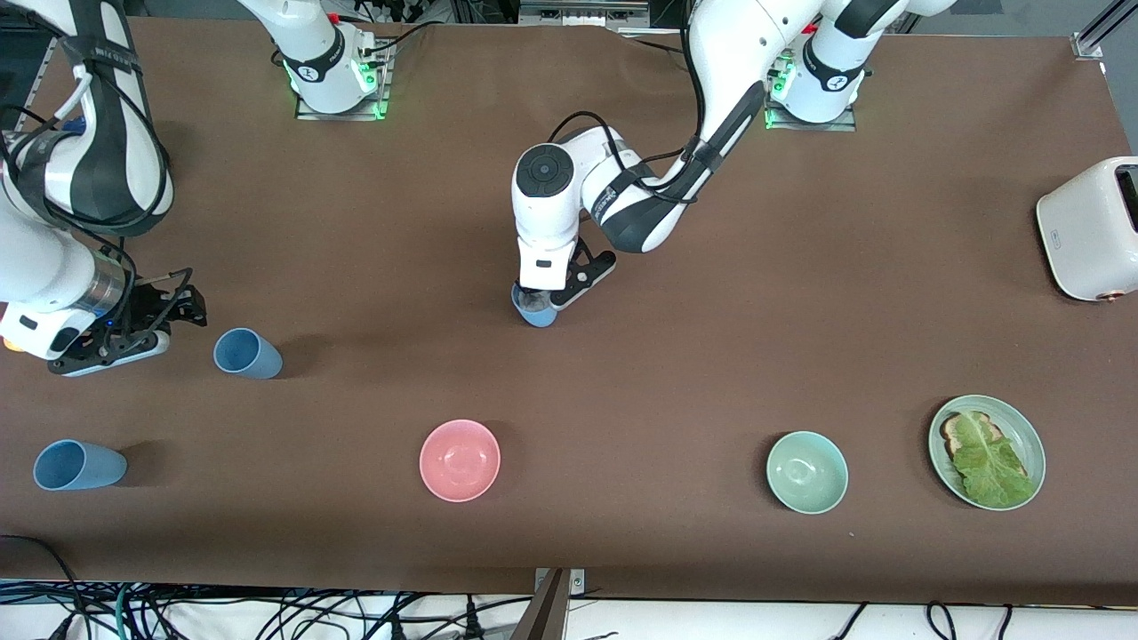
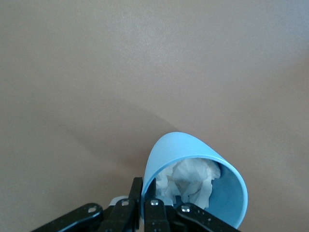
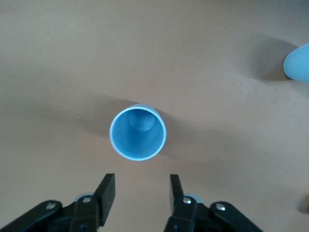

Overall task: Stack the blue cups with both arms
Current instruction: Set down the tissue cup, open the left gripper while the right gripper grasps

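Observation:
My left gripper (image 1: 544, 300) (image 2: 147, 187) is shut on the rim of a blue cup (image 1: 537, 311) (image 2: 193, 181) over the middle of the table. That cup is tilted and has crumpled white paper (image 2: 190, 179) inside. My right gripper (image 1: 173, 311) (image 3: 141, 187) hangs open near the right arm's end of the table, with nothing between its fingers. Beside it a second blue cup (image 1: 247, 353) (image 3: 138, 131) stands upright on the table, apart from the fingers. A third blue cup (image 1: 78, 465) (image 3: 298, 63) rests nearer the front camera.
A pink bowl (image 1: 460, 460) and a mint-green bowl (image 1: 806, 471) sit along the front. A green plate (image 1: 1027, 436) with toast and lettuce and a white toaster (image 1: 1089, 227) are at the left arm's end.

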Robot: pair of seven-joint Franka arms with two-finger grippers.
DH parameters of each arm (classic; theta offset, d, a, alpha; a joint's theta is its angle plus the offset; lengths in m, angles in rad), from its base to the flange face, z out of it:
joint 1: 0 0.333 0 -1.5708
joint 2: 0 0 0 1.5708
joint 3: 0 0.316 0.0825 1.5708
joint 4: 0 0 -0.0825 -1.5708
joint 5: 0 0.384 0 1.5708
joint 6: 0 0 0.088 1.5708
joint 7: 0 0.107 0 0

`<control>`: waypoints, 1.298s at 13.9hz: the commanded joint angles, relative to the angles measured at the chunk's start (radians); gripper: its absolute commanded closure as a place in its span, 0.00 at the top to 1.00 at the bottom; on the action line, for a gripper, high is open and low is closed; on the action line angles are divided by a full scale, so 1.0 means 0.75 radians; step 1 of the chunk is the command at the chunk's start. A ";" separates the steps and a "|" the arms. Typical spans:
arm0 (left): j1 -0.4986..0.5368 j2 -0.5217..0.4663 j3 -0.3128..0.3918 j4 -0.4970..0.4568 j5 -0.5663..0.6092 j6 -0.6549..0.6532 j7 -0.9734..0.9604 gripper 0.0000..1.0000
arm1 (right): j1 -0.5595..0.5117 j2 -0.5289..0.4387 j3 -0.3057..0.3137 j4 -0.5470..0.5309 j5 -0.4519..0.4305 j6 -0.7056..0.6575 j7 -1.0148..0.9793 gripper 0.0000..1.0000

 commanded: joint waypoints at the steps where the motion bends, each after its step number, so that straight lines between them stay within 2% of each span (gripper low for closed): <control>1: -0.015 0.017 0.019 0.018 0.067 0.014 -0.035 0.00 | -0.038 0.055 0.007 -0.010 0.005 0.087 -0.074 0.50; 5: -0.015 0.013 0.019 0.022 0.096 0.018 -0.021 0.01 | -0.064 0.169 0.007 -0.010 0.048 0.214 -0.111 0.50; 7: -0.013 0.013 0.019 0.024 0.094 0.018 -0.015 0.11 | -0.073 0.200 0.007 -0.010 0.065 0.251 -0.138 0.50; 9: -0.013 0.019 0.019 0.022 0.094 0.022 -0.015 0.13 | -0.077 0.225 0.007 -0.010 0.095 0.255 -0.140 0.50; 10: -0.011 0.021 0.019 0.022 0.094 0.022 -0.015 0.20 | -0.077 0.239 0.007 -0.010 0.103 0.257 -0.138 0.50; 12: -0.005 0.021 0.019 0.020 0.102 0.052 -0.007 0.48 | -0.077 0.255 0.009 -0.012 0.106 0.275 -0.138 0.50; 13: -0.005 0.021 0.021 0.020 0.102 0.053 -0.007 0.57 | -0.077 0.267 0.009 -0.014 0.106 0.281 -0.138 0.50; 16: -0.001 0.009 0.019 0.022 0.107 0.053 0.005 0.71 | -0.077 0.286 0.009 -0.014 0.106 0.294 -0.138 0.33; 18: 0.003 -0.012 0.019 0.016 0.104 0.044 0.117 0.73 | -0.077 0.286 0.009 -0.014 0.106 0.292 -0.138 0.24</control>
